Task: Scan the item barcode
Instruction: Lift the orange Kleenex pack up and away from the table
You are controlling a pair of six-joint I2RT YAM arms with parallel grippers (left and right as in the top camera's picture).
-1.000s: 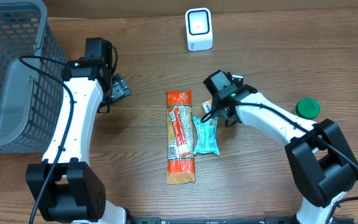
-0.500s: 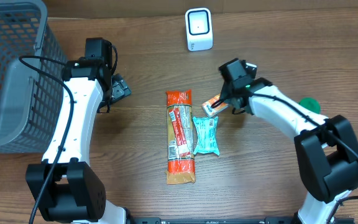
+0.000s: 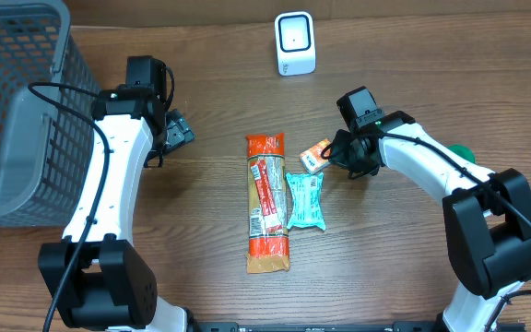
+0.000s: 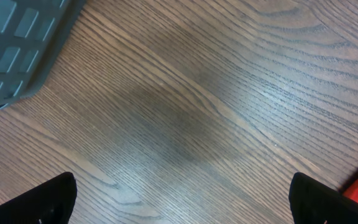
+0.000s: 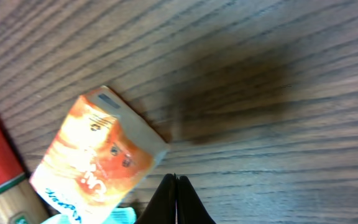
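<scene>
Fingers (image 5: 166, 202) of the right gripper (image 5: 176, 186) press flat together, nothing between them. On the left gripper (image 4: 185, 208) the fingers (image 4: 42, 199) stand spread wide, holding nothing, above bare tabletop near the basket's corner.

Brown wood-grain table (image 3: 210, 240) carries everything. Grey plastic mesh basket (image 3: 17, 101) sits at the far left edge, well apart from the goods. Long red-and-tan wrapped package (image 3: 266, 205) lies flat mid-table, lengthwise toward the front edge. Teal foil snack packet (image 3: 306, 200) lies just beside it on its right; touching or not, cannot tell. White boxy barcode scanner (image 3: 295, 43) stands at the back of the table, well apart from both grippers. Small orange-and-white carton (image 3: 315, 154) lies flat on the table at the teal packet's far end, turned diagonally. The right gripper's closed tips sit just beside its corner, on the side away from the long package, and the wrist view shows a sliver of table between them. Green round lid (image 3: 459, 152) shows partly behind the right arm.
</scene>
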